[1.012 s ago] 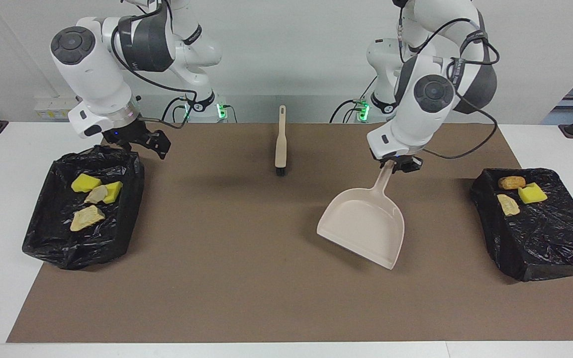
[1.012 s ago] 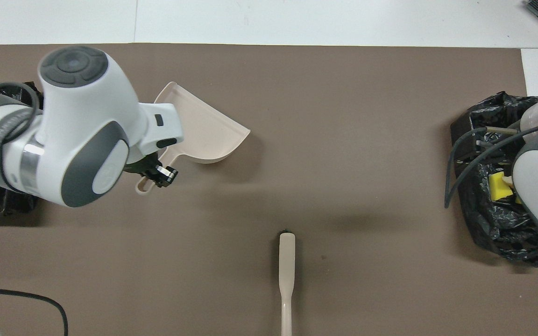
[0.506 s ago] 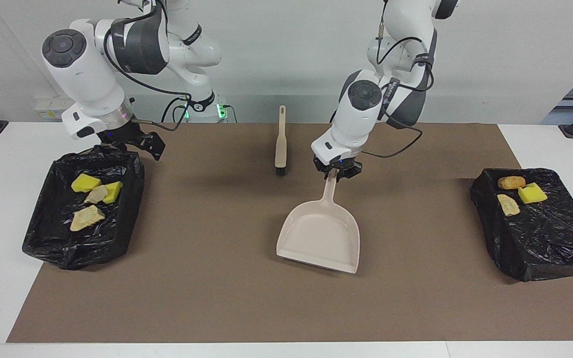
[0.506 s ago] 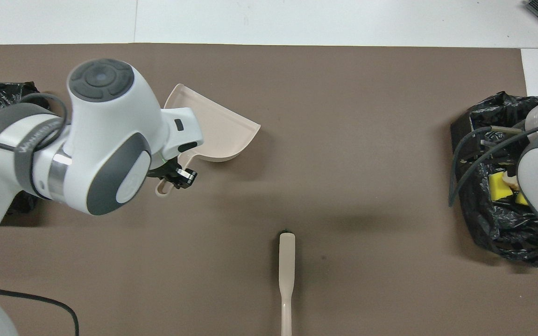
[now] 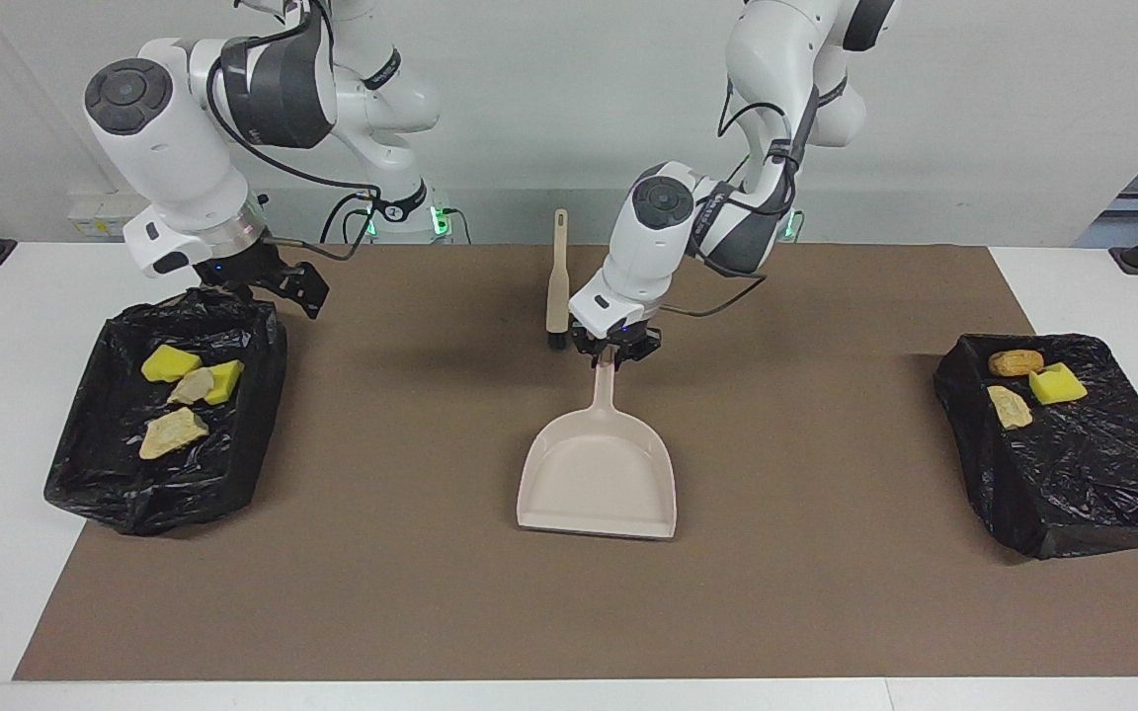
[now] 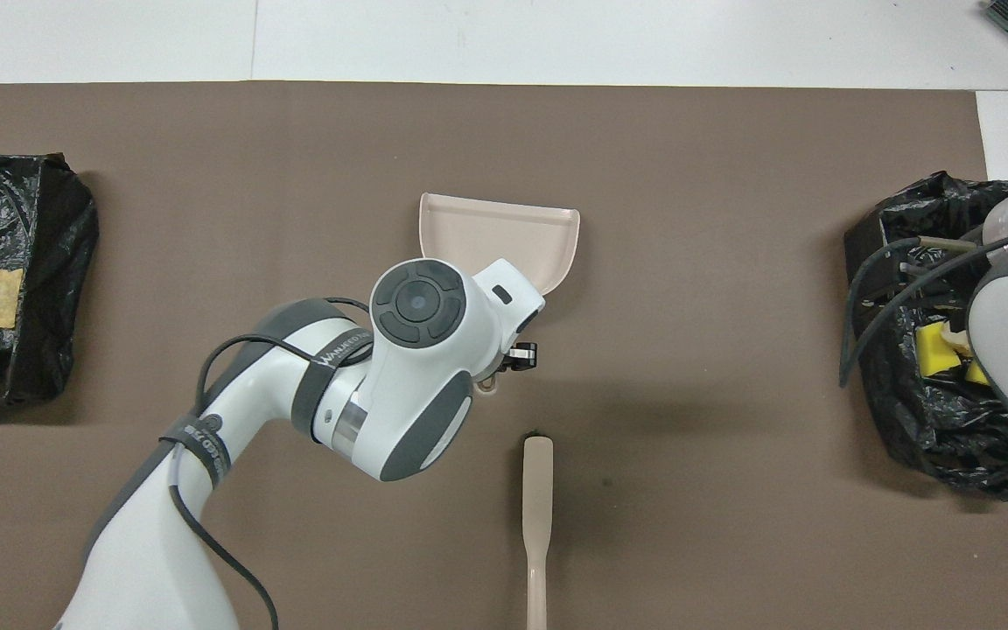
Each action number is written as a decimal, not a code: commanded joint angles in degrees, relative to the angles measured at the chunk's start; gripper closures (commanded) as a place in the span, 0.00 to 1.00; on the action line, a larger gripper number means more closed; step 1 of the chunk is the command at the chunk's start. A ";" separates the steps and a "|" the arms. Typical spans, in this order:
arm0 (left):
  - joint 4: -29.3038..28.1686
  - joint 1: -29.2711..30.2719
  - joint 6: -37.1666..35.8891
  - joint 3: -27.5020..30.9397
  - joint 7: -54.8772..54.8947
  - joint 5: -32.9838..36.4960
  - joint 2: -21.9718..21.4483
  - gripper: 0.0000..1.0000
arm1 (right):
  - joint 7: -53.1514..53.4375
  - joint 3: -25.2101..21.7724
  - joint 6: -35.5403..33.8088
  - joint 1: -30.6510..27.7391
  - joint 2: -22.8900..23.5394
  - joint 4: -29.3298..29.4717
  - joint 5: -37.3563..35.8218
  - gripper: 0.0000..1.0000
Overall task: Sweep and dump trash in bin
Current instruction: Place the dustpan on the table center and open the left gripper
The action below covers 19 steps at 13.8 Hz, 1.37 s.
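Pinching the smooth beige dustpan (image 5: 597, 479) handle, left fingers (image 5: 612, 355) clench; right fingers (image 5: 304, 288) splay open.

Left gripper (image 5: 614, 354) + held dustpan (image 5: 597, 484) swung from near left-arm-end bin to mat centre, beside brush (image 5: 557, 286); pan mouth squared up.
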 commanded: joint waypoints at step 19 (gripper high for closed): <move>13.31 34.60 -42.54 3.35 45.25 4.27 -16.80 0.00 | 0.24 0.86 3.10 -0.22 0.03 0.31 0.26 0.00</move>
